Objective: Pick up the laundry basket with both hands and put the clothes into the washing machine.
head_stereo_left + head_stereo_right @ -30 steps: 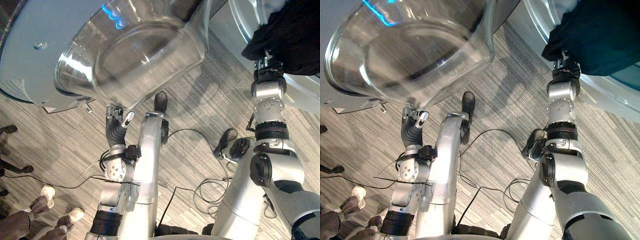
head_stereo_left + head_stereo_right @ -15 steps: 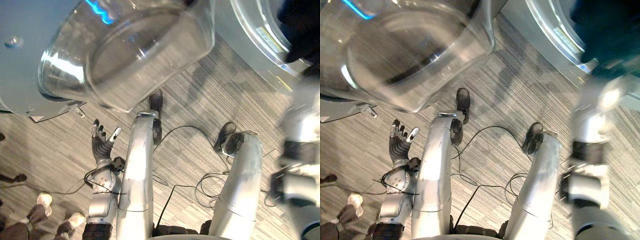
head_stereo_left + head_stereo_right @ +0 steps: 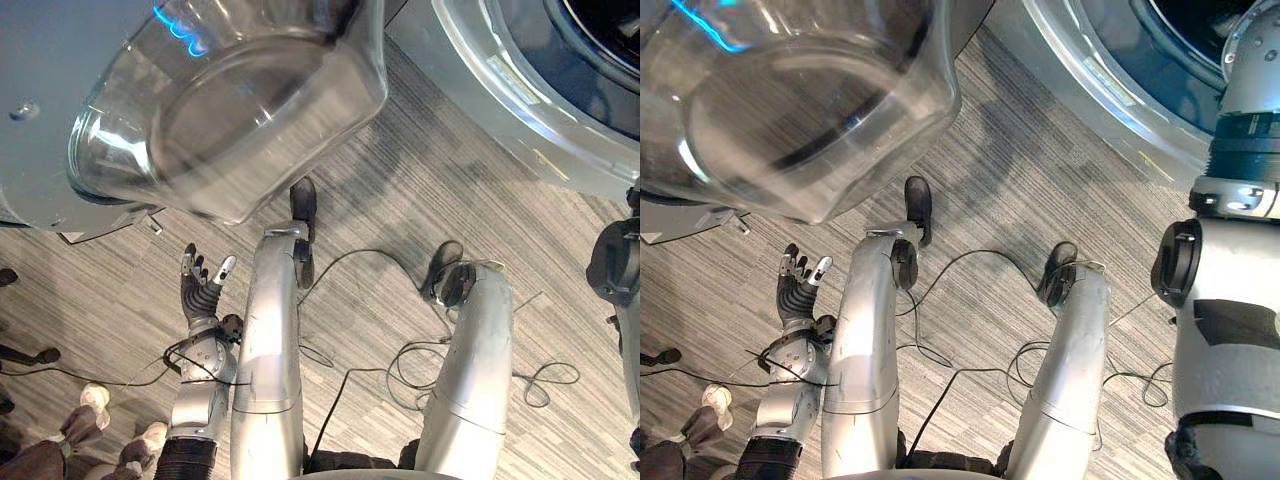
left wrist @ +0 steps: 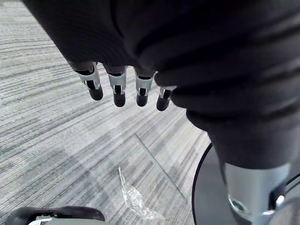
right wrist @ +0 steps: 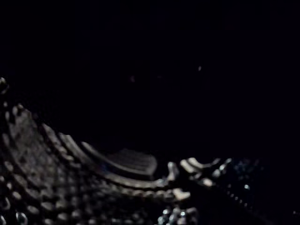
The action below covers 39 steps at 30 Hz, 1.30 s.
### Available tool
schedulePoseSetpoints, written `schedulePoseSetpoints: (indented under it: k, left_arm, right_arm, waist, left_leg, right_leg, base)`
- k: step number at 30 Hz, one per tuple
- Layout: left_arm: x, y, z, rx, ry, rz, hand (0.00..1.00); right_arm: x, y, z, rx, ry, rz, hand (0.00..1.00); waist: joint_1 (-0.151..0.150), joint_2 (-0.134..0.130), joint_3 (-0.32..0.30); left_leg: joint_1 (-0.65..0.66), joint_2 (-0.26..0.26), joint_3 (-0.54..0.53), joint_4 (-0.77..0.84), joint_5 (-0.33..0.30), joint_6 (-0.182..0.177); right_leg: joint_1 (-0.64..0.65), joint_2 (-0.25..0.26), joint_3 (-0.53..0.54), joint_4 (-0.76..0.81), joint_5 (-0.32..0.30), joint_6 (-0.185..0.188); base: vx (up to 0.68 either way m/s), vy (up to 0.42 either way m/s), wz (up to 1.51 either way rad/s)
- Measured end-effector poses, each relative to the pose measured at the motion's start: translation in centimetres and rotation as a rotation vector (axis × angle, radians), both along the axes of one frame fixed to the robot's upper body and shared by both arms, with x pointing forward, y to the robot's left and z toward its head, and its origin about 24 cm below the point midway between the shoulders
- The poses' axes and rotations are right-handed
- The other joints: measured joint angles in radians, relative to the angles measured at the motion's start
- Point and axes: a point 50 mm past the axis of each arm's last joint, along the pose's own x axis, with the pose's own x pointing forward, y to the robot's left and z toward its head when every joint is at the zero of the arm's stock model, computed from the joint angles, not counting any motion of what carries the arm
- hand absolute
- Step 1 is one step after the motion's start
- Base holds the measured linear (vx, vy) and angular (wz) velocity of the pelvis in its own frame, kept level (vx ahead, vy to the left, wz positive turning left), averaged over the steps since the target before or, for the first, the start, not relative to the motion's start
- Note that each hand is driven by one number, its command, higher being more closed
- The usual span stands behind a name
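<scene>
The washing machine's round opening [image 3: 520, 90] is at the upper right, dark inside. Its open door, with a bulging glass bowl [image 3: 230, 110], hangs at the upper left. My right arm [image 3: 1250, 60] reaches up into the opening and its hand is hidden inside. In the right wrist view a dark mass lies above the perforated drum wall [image 5: 56, 187]; I cannot tell whether it is cloth. My left hand [image 3: 200, 285] is low under the glass door, open and holding nothing. Its straight fingers [image 4: 117, 89] point over the carpet.
A person's light shoes [image 3: 95, 400] stand at the lower left, near dark chair feet [image 3: 45, 355]. A scrap of clear plastic [image 4: 133, 199] lies on the grey striped carpet beside a round dark base [image 4: 206, 187].
The dark cloth that hung at the machine's opening with my right hand is gone from the rim, and the arm has gone deeper in. My left hand dropped from the door and spread open.
</scene>
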Motion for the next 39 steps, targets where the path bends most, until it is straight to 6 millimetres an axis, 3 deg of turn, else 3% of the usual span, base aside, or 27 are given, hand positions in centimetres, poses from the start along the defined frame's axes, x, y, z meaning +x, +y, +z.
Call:
schedulePoseSetpoints:
  k: [1,6,15,18,23,27,29,31,36,39]
  left_arm:
    - [0.0,0.0,0.0,-0.001,-0.001,0.005,0.00]
    - [0.5,0.0,0.3,-0.009,-0.012,0.010,0.00]
    - [0.7,0.1,0.3,-0.028,-0.014,0.012,0.00]
    - [0.7,0.2,0.4,-0.019,-0.014,0.009,0.00]
    - [0.7,0.2,0.4,-0.018,-0.014,0.008,0.00]
    - [0.7,0.3,0.4,-0.015,-0.016,0.004,0.00]
    - [0.7,0.4,0.4,-0.009,-0.017,0.004,0.00]
    - [0.7,0.4,0.5,-0.005,-0.022,0.004,0.00]
    - [0.7,0.4,0.6,0.004,-0.026,-0.013,0.00]
    - [0.7,0.4,0.7,0.007,-0.027,-0.015,0.00]
  right_arm:
    - [0.6,-0.1,-0.3,0.011,0.025,0.000,0.00]
    - [3.4,-1.3,-2.4,0.111,0.155,0.037,0.00]
    - [5.0,-2.5,-3.9,0.162,0.262,0.070,0.00]
    - [5.2,-2.6,-3.8,0.005,0.346,-0.021,0.00]
    - [5.7,-2.7,-4.7,-0.061,0.377,-0.039,0.00]
    - [6.5,-3.0,-7.0,-0.219,0.504,-0.157,0.00]
    - [5.9,-2.3,-7.5,-0.381,0.541,-0.301,0.00]
    - [5.7,-2.0,-9.1,-0.489,0.572,-0.423,0.00]
    - [6.3,-2.5,-11.4,-0.557,0.683,-0.500,0.00]
    - [6.4,-1.4,-14.5,-0.549,0.689,-0.423,0.00]
  waist:
    - [0.000,0.000,0.000]
    - [0.002,0.006,-0.004]
    - [0.003,0.007,-0.004]
    - [0.002,0.008,-0.005]
    - [0.002,0.013,-0.011]
    - [0.002,0.015,-0.036]
    - [0.001,0.015,-0.036]
    - [0.001,0.014,-0.041]
    - [0.000,0.014,-0.041]
    - [-0.002,0.014,-0.041]
  left_leg:
    - [0.003,0.000,0.000,-0.002,0.000,-0.001]
    - [0.022,0.002,-0.006,-0.019,-0.001,-0.012]
    - [0.023,0.009,-0.008,-0.007,0.003,-0.006]
    - [0.023,0.014,-0.010,0.006,-0.005,-0.004]
    - [0.027,0.016,-0.010,0.014,-0.017,-0.002]
    - [0.027,0.020,-0.006,0.020,-0.018,0.002]
    - [0.026,0.025,-0.006,0.023,-0.019,0.000]
    - [0.026,0.026,-0.007,0.024,-0.021,-0.002]
    - [0.032,0.026,-0.010,0.025,-0.021,-0.001]
    - [0.051,0.026,-0.011,0.022,-0.021,-0.002]
  right_leg:
    - [0.001,0.000,0.000,0.003,-0.001,-0.001]
    - [0.015,0.002,-0.007,0.001,-0.003,-0.005]
    - [0.024,0.004,-0.013,-0.001,-0.006,-0.010]
    - [0.028,0.008,-0.014,0.003,-0.006,-0.010]
    - [0.032,0.010,-0.011,0.007,-0.006,-0.010]
    - [0.031,0.013,-0.007,0.007,-0.007,-0.011]
    - [0.031,0.018,-0.006,0.006,-0.007,-0.011]
    - [0.032,0.019,-0.007,0.007,-0.008,-0.012]
    - [0.037,0.019,-0.010,0.011,-0.009,-0.015]
    - [0.058,0.020,-0.012,0.007,-0.010,-0.016]
  base:
    - [0.00,0.000,0.00]
    - [0.00,0.000,0.00]
    - [0.00,0.001,0.00]
    - [0.00,0.011,-0.07]
    - [-0.01,0.003,-0.02]
    - [0.01,0.001,-0.03]
    - [0.01,-0.001,-0.07]
    - [0.00,0.000,0.00]
    - [0.00,0.000,0.00]
    - [0.00,0.000,0.00]
